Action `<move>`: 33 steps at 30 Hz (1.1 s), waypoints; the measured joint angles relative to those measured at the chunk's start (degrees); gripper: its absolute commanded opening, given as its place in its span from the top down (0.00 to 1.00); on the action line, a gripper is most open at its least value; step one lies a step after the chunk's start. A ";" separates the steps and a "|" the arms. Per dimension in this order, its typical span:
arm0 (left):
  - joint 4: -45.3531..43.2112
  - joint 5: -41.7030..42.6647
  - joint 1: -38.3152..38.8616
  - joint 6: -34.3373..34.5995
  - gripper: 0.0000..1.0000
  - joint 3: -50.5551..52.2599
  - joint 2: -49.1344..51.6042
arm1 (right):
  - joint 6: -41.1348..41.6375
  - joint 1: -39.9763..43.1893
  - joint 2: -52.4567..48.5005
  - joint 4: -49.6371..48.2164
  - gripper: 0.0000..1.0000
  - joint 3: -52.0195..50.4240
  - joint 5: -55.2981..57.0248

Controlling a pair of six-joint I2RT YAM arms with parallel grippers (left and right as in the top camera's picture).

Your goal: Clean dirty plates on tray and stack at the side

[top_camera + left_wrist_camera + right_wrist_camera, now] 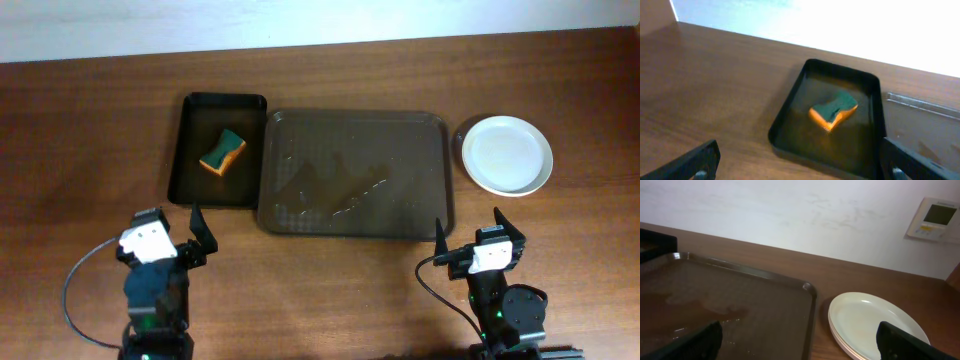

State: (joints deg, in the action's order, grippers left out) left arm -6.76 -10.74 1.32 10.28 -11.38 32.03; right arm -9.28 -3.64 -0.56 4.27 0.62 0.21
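- Tray [352,113]: no plates on it, only a wet film. It lies mid-table.
- Plates [507,154]: stacked on the table just right of the tray, clear of its rim. The top one looks plain white. They are round, so no axis to favour.
- Black tray [200,180]: left of the tray, with the sponge [223,150] lying in it.
- Right gripper [470,228]: the nearer arm. The plates lie ahead and slightly right of it. Fingers apart, empty, at the near edge.
- Left gripper [168,222]: fingers apart, empty, facing the sponge.
- I judge the job finished.
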 measured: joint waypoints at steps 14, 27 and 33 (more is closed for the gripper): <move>10.32 -0.22 -8.44 0.00 0.00 10.75 -21.81 | 0.04 0.00 -0.02 0.02 0.02 0.00 -0.02; 10.91 6.25 -6.12 -11.61 0.01 10.75 -31.15 | 0.02 0.00 -0.02 0.02 0.02 0.00 -0.02; 11.04 6.93 -2.71 -15.28 0.00 10.73 -31.12 | 0.04 0.00 -0.02 0.02 0.02 0.00 -0.02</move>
State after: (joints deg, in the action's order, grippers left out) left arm 4.27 -3.81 -1.39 -4.99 -0.64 0.91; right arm -9.23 -3.64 -0.58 4.29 0.62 0.19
